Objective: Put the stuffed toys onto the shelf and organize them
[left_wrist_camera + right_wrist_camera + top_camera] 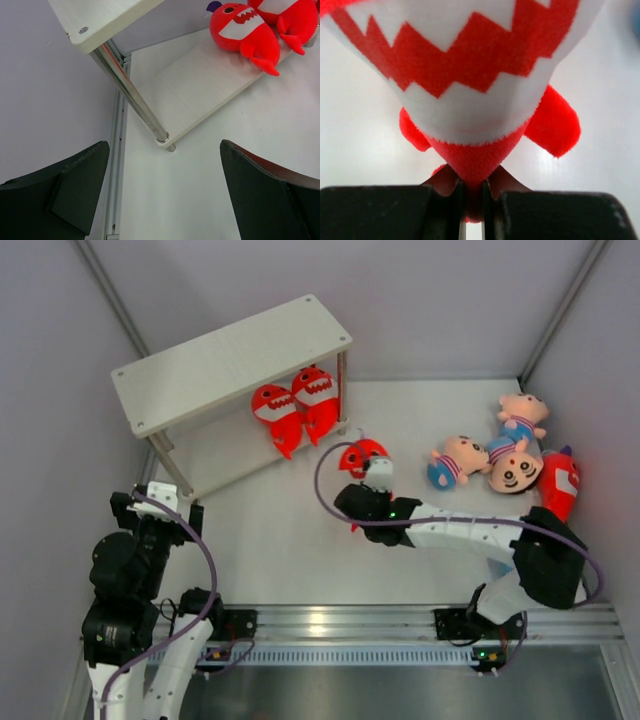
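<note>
Mid-table, just off the right end of the white two-tier shelf with speckled boards and thin metal legs: one red plush shark with a white toothy mouth, pinched by its narrow tail end in the right gripper, whose jaws are nearly together. Its long axis is in line with the fingers, mouth turned away from them. White tabletop lies bare between shark and shelf.

Lower board, right end: two matching sharks, with bare board to their left.

Far right: three peach boy dolls and a fourth red shark.

Beside the shelf's front-left leg: left gripper, spread wide, holding nothing.
</note>
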You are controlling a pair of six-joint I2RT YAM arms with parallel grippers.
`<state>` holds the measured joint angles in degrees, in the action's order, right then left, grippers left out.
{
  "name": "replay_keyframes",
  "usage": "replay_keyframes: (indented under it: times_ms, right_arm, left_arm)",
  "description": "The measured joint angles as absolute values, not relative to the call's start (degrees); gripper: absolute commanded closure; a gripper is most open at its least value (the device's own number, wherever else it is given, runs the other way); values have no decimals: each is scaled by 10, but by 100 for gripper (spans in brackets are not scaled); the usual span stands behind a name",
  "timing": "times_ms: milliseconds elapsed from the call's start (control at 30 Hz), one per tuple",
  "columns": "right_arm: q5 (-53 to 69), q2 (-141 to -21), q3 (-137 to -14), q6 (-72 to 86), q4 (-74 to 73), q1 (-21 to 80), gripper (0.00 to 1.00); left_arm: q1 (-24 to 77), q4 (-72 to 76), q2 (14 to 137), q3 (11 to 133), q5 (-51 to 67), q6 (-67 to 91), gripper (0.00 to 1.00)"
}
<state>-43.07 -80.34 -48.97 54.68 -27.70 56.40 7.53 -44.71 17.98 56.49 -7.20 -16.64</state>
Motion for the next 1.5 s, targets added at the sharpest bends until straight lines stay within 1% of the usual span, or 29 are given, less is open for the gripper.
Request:
replay_keyframes:
  times_ms: [100,200,233,267,367,433,500,600,733,833,933,1033,1133,1433,1500]
  right_arm:
    - [-379,-896,-589,387,-196,626,100]
    - [-300,-985,-702,279,-157,657,100]
    - [-279,-1022,-757,252,-163,662,100]
    - [-257,-1075,-837,221,-161,665,100]
    - [-234,-1178,-994,172,-162,666,100]
    - [-227,-1216,-1052,150,-160,666,100]
    - [-229,-1216,-1041,139,-152,666,100]
    - [-241,-1180,-956,120,-118,670,100]
    - [-267,-1119,-857,85,-91,685,100]
    - [-268,-1091,-841,81,-68,701,100]
    - [-267,-1089,-868,87,-62,701,100]
    - [-270,-1123,-943,96,-86,690,100]
    - [-276,-1169,-1006,103,-98,675,100]
    - [-275,-1285,-1101,113,-143,663,100]
    - [-273,-1306,-1135,122,-145,660,98]
  left_arm:
    - [75,-447,180,565,-77,-166,2]
    - [75,-447,180,566,-87,-166,2]
    - [75,-448,180,568,-90,-166,2]
    - [75,-448,180,570,-91,-166,2]
    - [73,-447,180,578,-100,-166,2]
    - [71,-447,180,579,-106,-166,2]
    - [71,-446,180,576,-112,-166,2]
    - [71,-450,180,568,-99,-164,2]
    - [71,-453,204,571,-14,-147,2]
    - [71,-453,252,587,42,-124,2]
    - [71,-450,301,607,50,-100,2]
    - [70,-451,326,610,34,-83,2]
    - [70,-453,327,612,3,-71,2]
    - [70,-467,300,647,-41,-74,2]
    - [70,-470,300,647,-46,-75,2]
